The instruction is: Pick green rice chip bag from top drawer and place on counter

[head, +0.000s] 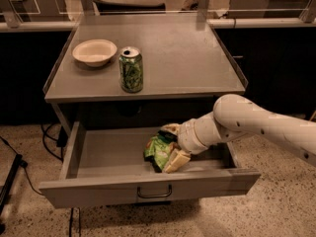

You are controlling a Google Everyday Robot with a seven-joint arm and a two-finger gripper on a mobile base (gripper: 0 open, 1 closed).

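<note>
The green rice chip bag [157, 149] lies crumpled inside the open top drawer [108, 154], right of its middle. My gripper [168, 149] reaches into the drawer from the right. Its two pale fingers [177, 160] sit on either side of the bag and press on it. The bag still looks low in the drawer, at or just above the floor. The grey counter [177, 58] is the table top directly above the drawer. The drawer's front panel with its dark handle [154, 193] faces the camera.
On the counter stand a green soda can [131, 69] and a pale bowl [94, 52], both at the left. A ledge with upright posts [148, 21] runs behind the counter. My white arm [256, 125] crosses the drawer's right side. Cables [49, 132] lie on the floor at the left.
</note>
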